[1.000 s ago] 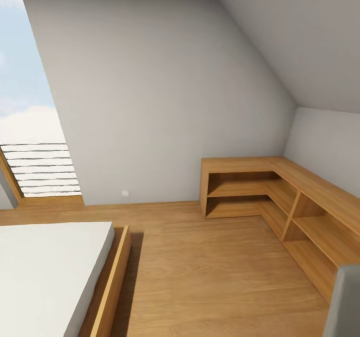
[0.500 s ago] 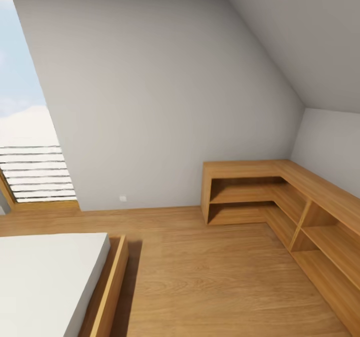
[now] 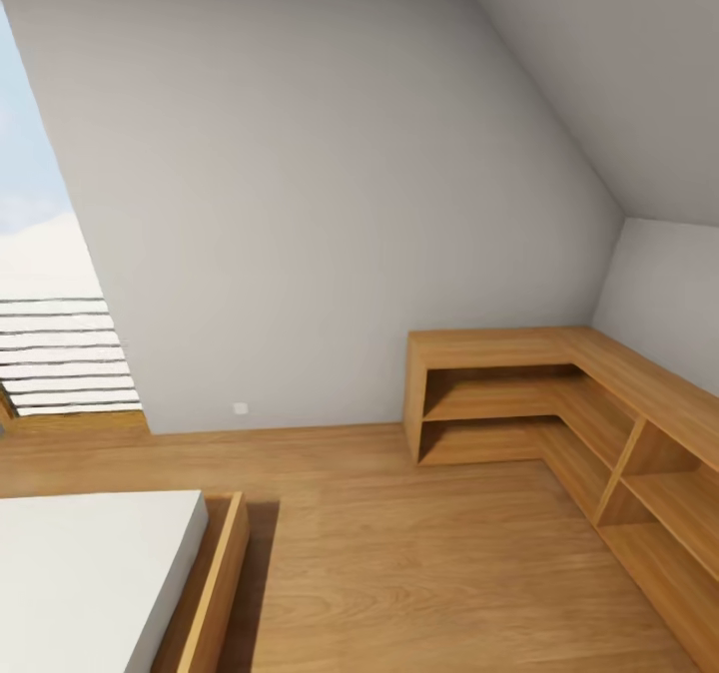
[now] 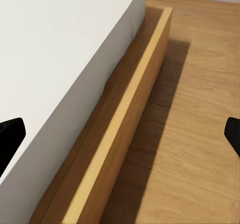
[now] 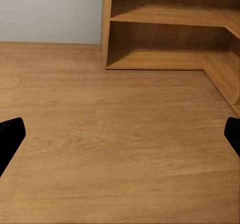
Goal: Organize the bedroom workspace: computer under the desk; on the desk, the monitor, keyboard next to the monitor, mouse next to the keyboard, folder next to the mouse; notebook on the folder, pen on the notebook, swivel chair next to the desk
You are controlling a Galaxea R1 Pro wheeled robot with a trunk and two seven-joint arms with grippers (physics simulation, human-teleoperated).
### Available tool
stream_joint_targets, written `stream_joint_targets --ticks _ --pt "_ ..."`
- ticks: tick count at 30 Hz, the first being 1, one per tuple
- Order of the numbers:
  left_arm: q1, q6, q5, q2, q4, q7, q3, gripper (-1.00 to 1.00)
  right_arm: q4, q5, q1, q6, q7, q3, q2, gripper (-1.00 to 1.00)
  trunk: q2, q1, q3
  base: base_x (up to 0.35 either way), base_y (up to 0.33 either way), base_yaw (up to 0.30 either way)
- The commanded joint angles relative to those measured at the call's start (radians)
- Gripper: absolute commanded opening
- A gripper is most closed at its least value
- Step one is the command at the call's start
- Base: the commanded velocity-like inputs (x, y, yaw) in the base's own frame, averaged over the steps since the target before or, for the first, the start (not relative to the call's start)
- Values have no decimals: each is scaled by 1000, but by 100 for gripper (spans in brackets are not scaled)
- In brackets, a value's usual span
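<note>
I am in an attic bedroom, on the way. In the left wrist view my left gripper (image 4: 121,136) is open, its black fingertips (image 4: 10,139) far apart at the picture's edges, over the wooden bed frame (image 4: 117,129) and the white mattress (image 4: 55,49). In the right wrist view my right gripper (image 5: 120,136) is open too, fingertips (image 5: 10,136) wide apart above bare wooden floor (image 5: 120,149). Nothing is held in either.
A low bed (image 3: 90,573) with a wooden frame lies at the lower left. An L-shaped wooden shelf unit (image 3: 499,393) fills the right corner under the sloped ceiling. A window (image 3: 50,284) with slats is at the left. Wooden floor (image 3: 419,563) runs between bed and shelves.
The whole head view has shifted: window and bed slid left and down, the shelf sits lower, and a grey shape at the lower right has left the picture. The camera moved, not the furniture.
</note>
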Motion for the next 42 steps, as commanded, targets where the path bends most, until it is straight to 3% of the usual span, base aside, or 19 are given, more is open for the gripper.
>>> stream_joint_targets --ticks 1,23,42 --pt "-1 -1 -9 0 -1 9 1 100 0 8 -1 -1 -10 4 0 100 -1 1 -2 323 0 0" --pt "-1 -1 -9 0 -1 9 -11 100 0 8 -2 -1 -9 5 -1 100 -1 1 -2 325 0 -4" --pt "-1 -1 -10 0 -1 9 -11 100 0 9 -1 -1 -8 7 -2 100 -1 1 -2 327 0 -260"
